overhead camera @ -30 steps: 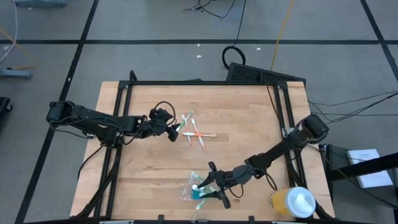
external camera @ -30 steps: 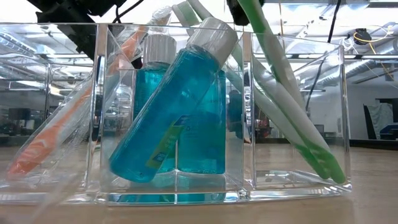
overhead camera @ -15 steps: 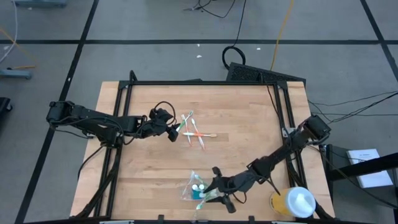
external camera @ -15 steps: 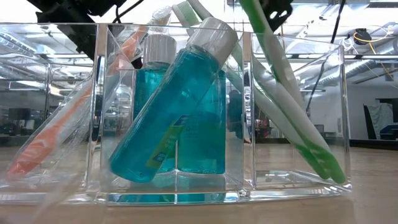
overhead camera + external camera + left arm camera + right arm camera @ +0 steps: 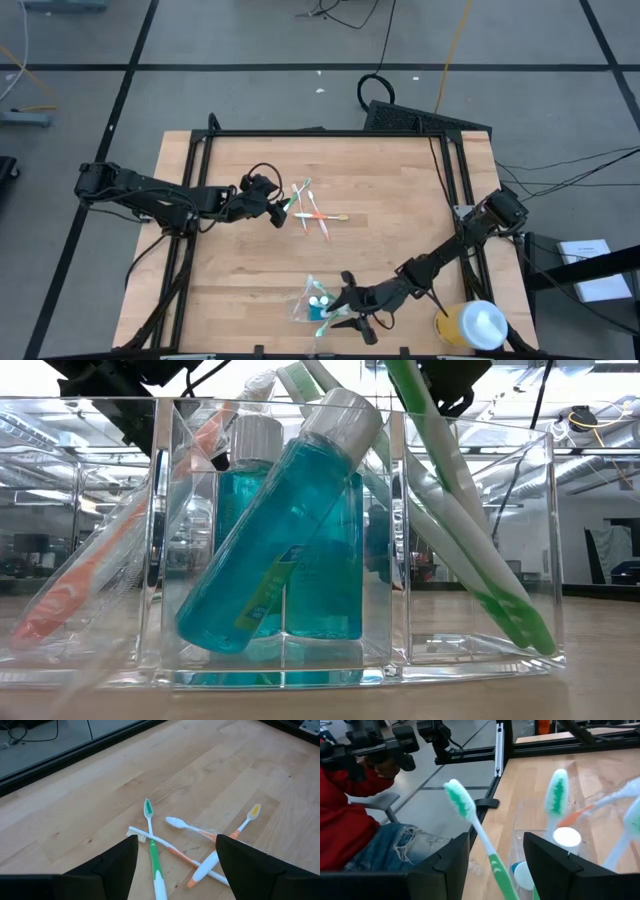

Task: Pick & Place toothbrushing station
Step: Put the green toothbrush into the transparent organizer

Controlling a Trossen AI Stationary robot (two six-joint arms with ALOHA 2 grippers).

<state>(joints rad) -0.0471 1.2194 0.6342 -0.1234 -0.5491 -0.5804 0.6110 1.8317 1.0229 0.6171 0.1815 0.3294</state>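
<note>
The toothbrushing station [image 5: 310, 300], a clear plastic holder, stands on its base at the table's near edge. It fills the low view [image 5: 100, 560] and holds three blue bottles [image 5: 285, 540] with white caps, green toothbrushes [image 5: 470, 560] and an orange one [image 5: 90, 580], the toothbrushes and one bottle leaning. My right gripper [image 5: 352, 305] is open just right of the station. In its wrist view [image 5: 497, 870] a green toothbrush [image 5: 470, 820] stands between the fingers, untouched. My left gripper [image 5: 283, 211] is open beside several loose toothbrushes [image 5: 315, 212] lying crossed at mid table, which also show in the left wrist view [image 5: 175, 850].
A yellow cup with a white lid [image 5: 472, 325] stands at the near right corner, close to my right arm. A black frame [image 5: 320, 132] runs round the table. A person in red and jeans [image 5: 350, 825] sits beyond the table's edge.
My right gripper has come down a little, still at the green toothbrushes. The station and what stands in it have kept still.
</note>
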